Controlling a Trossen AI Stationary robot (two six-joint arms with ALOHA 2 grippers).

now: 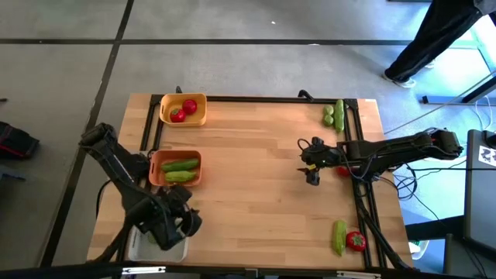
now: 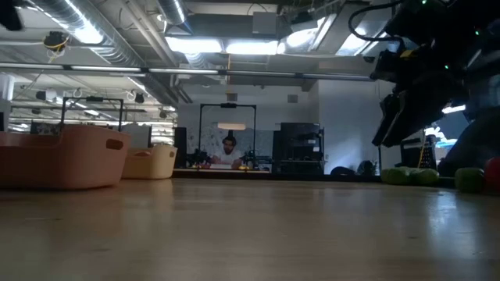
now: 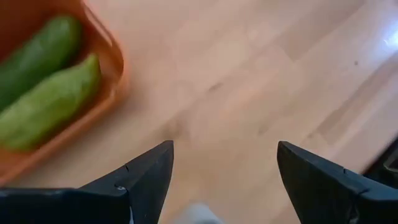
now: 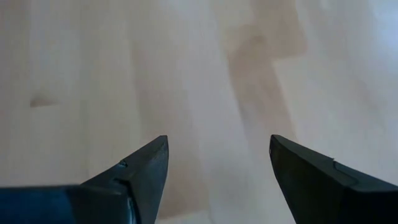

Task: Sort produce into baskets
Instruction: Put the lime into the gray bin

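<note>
Orange basket: sits on the bench near the left edge; two green cucumbers lie inside it, so this looks like the cucumber bin.
Yellow basket: beyond the orange basket toward the far edge, holding two red tomatoes; apparently the tomato bin.
White basket: nearer than the orange basket, mostly hidden under the left arm; its contents cannot be made out.
Left gripper: hangs just beside the orange basket's near side, above the white one, fingers spread wide with nothing between them; my guess is it is on the move here close to the bins.
Right gripper: well apart from the orange basket, toward the right side over bare wood, fingers wide and empty, probably placed to reach the unsorted pieces.
Unsorted produce: a cucumber and small limes at the far right corner; a red tomato partly hidden under the right arm; a cucumber touching a tomato at the near right corner.
Progress: judged partly done; the right-side pieces remain to sort.
</note>
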